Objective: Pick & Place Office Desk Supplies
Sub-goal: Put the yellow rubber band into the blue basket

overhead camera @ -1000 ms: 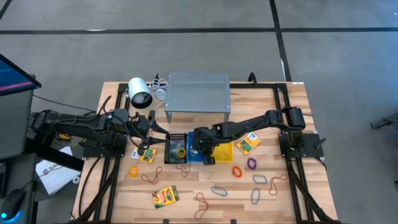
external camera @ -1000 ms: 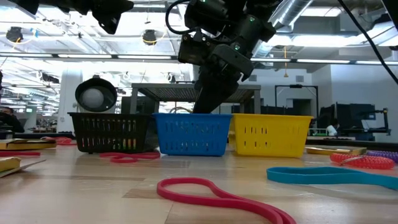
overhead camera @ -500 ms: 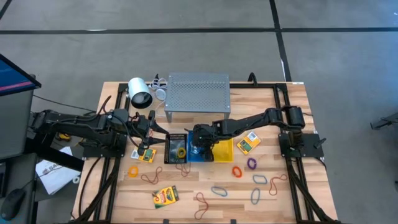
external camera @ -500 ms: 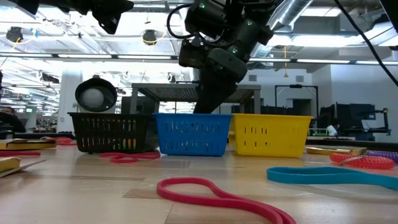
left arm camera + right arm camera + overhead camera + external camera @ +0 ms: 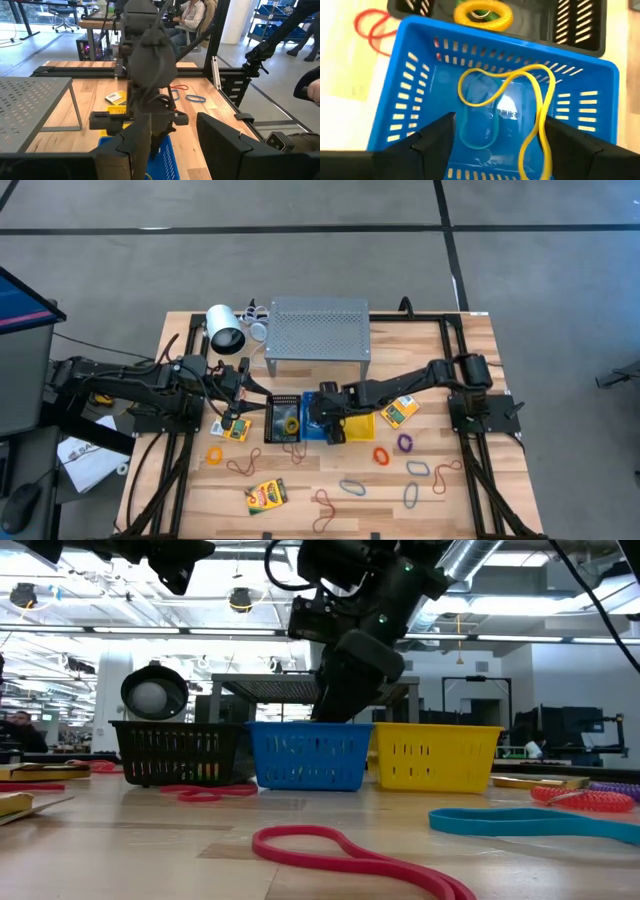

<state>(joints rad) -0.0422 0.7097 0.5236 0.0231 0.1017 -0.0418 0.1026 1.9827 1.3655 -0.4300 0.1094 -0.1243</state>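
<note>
Hovering over the blue slotted plastic basket (image 5: 316, 423) at the centre of the high view, the right gripper (image 5: 326, 426) has its jaws spread wide and released, with a yellow rubber-band loop still hanging at its right finger. Its wrist view looks straight down into that basket (image 5: 490, 120), where the yellow rubber-band loop (image 5: 520, 100) hangs above a thin green rubber-band loop (image 5: 475, 135) that lies on the floor over a white label with print too blurred to read. Just beside the blue basket, toward the left of the high view, sits a black slotted plastic basket (image 5: 284, 418) holding a thick yellow ring (image 5: 291, 423); on the other side stands a yellow slotted plastic basket (image 5: 362, 421).

The left gripper (image 5: 243, 376) waits at the left of the wooden bench (image 5: 470, 510), above a small yellow-and-green crayon box (image 5: 236, 427); its jaws stand partly apart and hold nothing.

More crayon boxes lie right of centre (image 5: 399, 410) and at the lower left (image 5: 266, 495); their lettering cannot be read. Scattered across the lower half of the high view are loose loops: orange (image 5: 381, 454), purple (image 5: 405, 443), blue and reddish-brown ones (image 5: 244, 465). In the low view a red rubber-band loop (image 5: 350, 852) lies nearest the camera.

At the top centre of the bench stands a grey perforated metal shelf (image 5: 318, 330), with a white cylinder with a dark end (image 5: 225, 329) to its left.
</note>
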